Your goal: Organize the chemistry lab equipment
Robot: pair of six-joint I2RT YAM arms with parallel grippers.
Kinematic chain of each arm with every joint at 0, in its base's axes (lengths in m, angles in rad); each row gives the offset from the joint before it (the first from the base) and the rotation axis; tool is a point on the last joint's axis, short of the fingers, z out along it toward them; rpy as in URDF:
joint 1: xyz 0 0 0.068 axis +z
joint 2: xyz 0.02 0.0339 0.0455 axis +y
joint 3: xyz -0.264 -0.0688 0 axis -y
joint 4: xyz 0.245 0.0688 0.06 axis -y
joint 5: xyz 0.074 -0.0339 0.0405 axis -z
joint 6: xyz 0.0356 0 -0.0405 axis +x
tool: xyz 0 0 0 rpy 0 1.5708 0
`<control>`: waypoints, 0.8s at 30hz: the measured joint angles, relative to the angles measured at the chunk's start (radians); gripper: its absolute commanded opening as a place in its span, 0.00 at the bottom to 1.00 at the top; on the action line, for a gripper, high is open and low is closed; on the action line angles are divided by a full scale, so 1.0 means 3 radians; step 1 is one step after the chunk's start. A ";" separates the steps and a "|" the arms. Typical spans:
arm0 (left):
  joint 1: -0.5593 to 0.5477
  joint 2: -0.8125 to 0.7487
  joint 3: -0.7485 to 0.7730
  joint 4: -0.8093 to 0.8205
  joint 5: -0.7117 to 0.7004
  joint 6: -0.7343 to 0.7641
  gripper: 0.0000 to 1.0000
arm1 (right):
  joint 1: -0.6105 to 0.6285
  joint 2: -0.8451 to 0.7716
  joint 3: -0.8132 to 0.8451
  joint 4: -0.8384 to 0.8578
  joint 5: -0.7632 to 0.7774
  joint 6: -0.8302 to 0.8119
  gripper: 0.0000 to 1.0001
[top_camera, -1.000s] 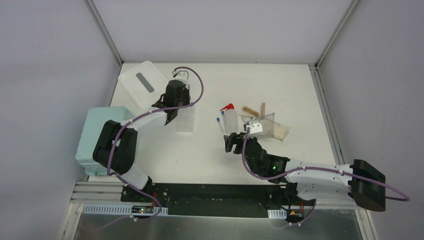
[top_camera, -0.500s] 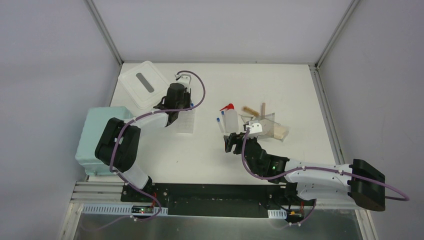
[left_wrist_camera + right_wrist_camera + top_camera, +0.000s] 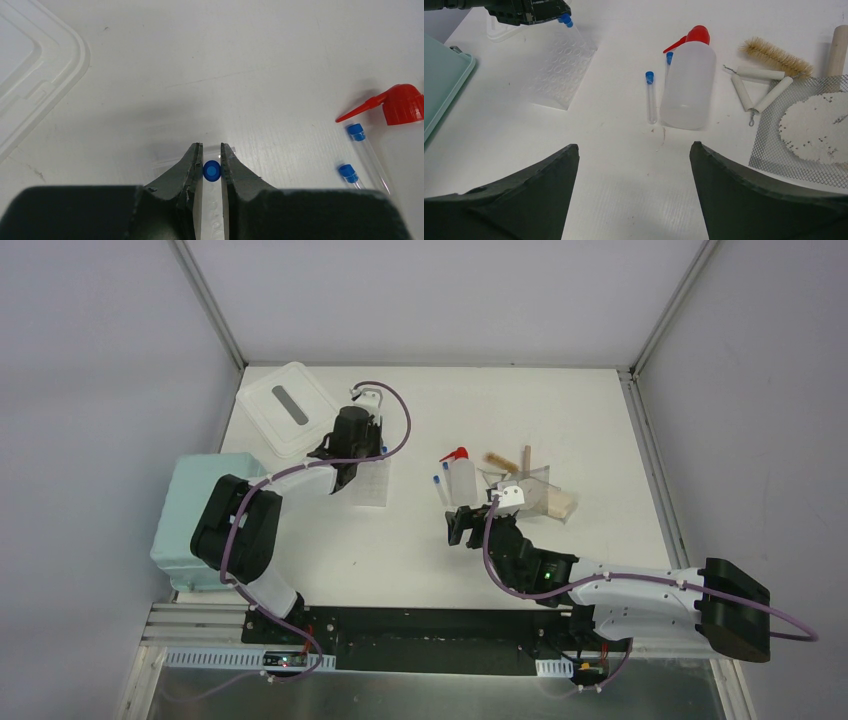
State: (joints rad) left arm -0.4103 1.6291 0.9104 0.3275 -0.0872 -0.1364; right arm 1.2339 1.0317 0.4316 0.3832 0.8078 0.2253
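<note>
Bench (image 3: 600, 410): tube rack (image 3: 558, 70) sits left of centre, with the left gripper (image 3: 211, 150) pinched nearly shut on a blue-capped tube (image 3: 211, 171), cap up over the rack's far end. Squeeze bottle (image 3: 688, 85) lies mid-bench, spout toward the left. Right gripper (image 3: 633, 150) is spread wide and empty, and is the nearer arm to the loose tube (image 3: 651, 97): straight ahead, just left of the bottle, long axis pointing away from the jaws, cap at the far end

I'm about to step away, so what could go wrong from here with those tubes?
The left gripper pinches a blue-capped tube at the rack; off a hole, it could jam or tip the rack. The open right gripper faces a loose tube close beside the squeeze bottle; closing there could bump the bottle.
</note>
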 measured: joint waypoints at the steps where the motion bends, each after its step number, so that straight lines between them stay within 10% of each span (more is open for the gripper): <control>1: 0.0000 -0.0001 -0.0001 0.0000 0.0000 0.0000 0.22 | 0.0000 0.0000 0.0000 -0.0001 0.0000 0.0000 0.85; 15: 0.0000 -0.0432 -0.0033 -0.0289 -0.0031 0.0050 0.40 | 0.0000 -0.0027 0.0000 -0.0107 0.0000 -0.0001 0.86; 24: 0.0008 -0.1007 0.0207 -0.1170 -0.0312 -0.0167 0.74 | -0.0117 0.0206 0.0393 -0.0528 -0.0067 0.0116 0.73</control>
State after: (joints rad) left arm -0.4080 1.3270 0.9726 -0.0235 -0.1806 -0.1864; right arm 1.1988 1.0935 0.5495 0.2249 0.7876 0.2600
